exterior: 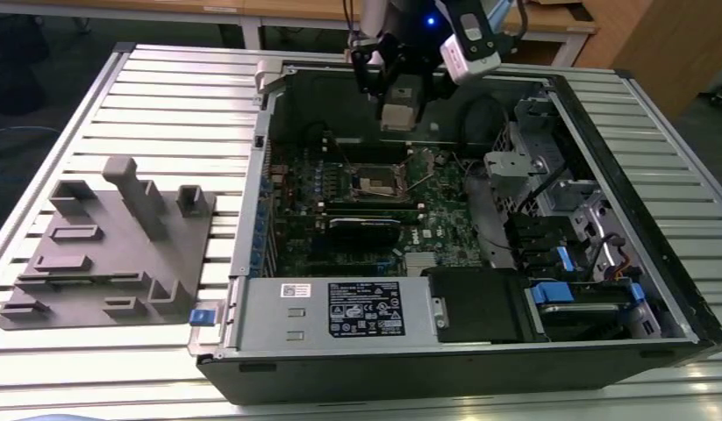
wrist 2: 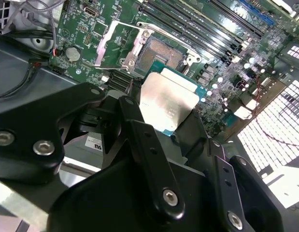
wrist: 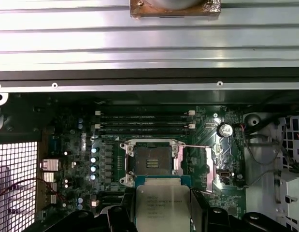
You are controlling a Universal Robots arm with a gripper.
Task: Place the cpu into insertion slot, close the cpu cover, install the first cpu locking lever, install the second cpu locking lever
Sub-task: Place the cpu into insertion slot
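Cpu: one cpu (wrist 2: 168,101), a pale silver square. It is held in the air above the green motherboard (exterior: 437,206), inside the open computer case (exterior: 595,289).
Cpu and socket: the chip hangs over the board just beside the insertion slot (wrist 2: 161,54), not in it.
Insertion slot: one, with a dark centre and a silvery rim. It is uncovered in both wrist views.
Cpu cover: one cpu cover (wrist 2: 134,47), a silvery frame. It is swung up off the socket and stands along one side of it.
Gripper: one gripper (wrist 2: 166,123) with two black fingers (wrist 2: 135,128).
Grip: the fingers are spread just to the chip's width and press on two opposite edges of the cpu. Nothing else touches them.
Exterior view: the gripper (exterior: 396,101) hangs high over the far part of the case with the cpu (exterior: 398,116) below it and the socket (exterior: 378,181) lower down. It also shows the slatted metal table (exterior: 161,79) and one grey fixture block (exterior: 115,237) on the exterior view's left, close beside the case.
First wrist view: the cpu (wrist: 163,208) lies next to the socket (wrist: 152,162), and beyond the socket run long narrow black slots (wrist: 144,123).
Second wrist view: the black linkage of the gripper shows close up, and one round coin cell (wrist 2: 72,53) sits on the board past the cover.
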